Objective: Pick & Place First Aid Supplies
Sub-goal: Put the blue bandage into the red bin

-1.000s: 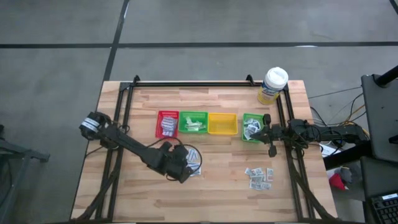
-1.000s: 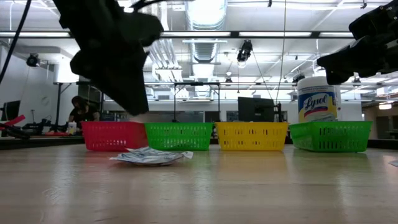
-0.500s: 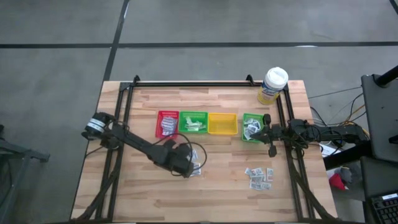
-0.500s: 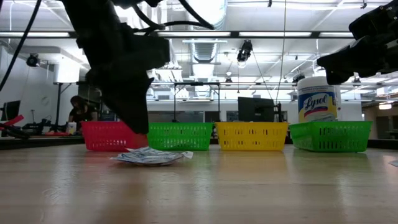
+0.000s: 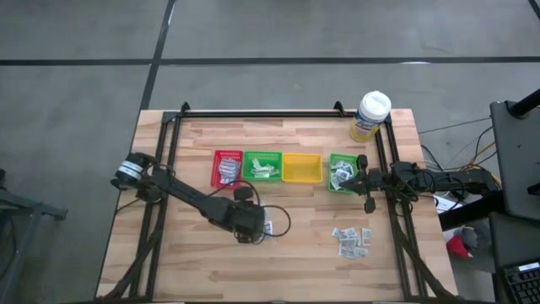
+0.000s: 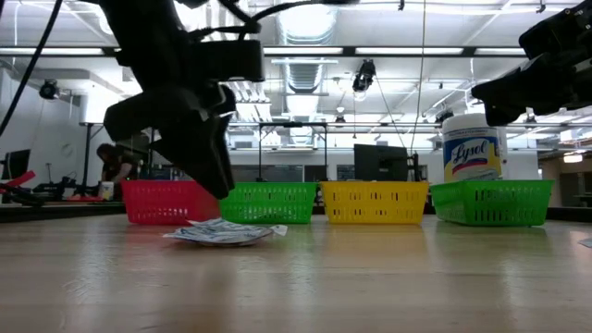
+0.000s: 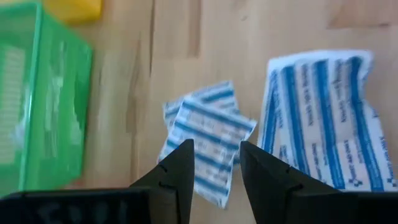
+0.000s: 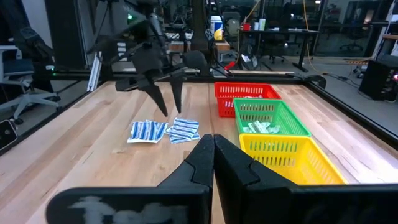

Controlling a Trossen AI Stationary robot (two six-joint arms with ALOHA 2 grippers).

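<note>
Left end effector (image 7: 214, 163) is hovering over the blue-striped bandage packets (image 7: 208, 140) near mid-bench (image 5: 304, 245), fingers parted and empty, straddling the small square packet. In the right wrist view the same fingers are pointing down just above the pile, not touching it. A larger blue-printed pouch (image 7: 323, 121) is lying just beside the small packets, apart from them.

Right end effector (image 8: 213, 152) is waiting clenched, holding nothing, over the rightmost green tray (image 5: 342, 173).

Other supplies: a scatter of small grey-white packets (image 5: 352, 241) is sitting on the bench's right front area; some packets are already lying in the red tray (image 5: 226, 168) and the left green tray (image 5: 262, 165). The yellow tray (image 5: 302, 168) is looking bare.

Handling judgement: the packets are reading as thin, very light, limp paper, lying flat and partly overlapping. A straight pinch is likely to skid off or lift two at once. Best hold is probably across a raised corner or free edge of the top packet, pressing lightly into the wood while closing.
</note>
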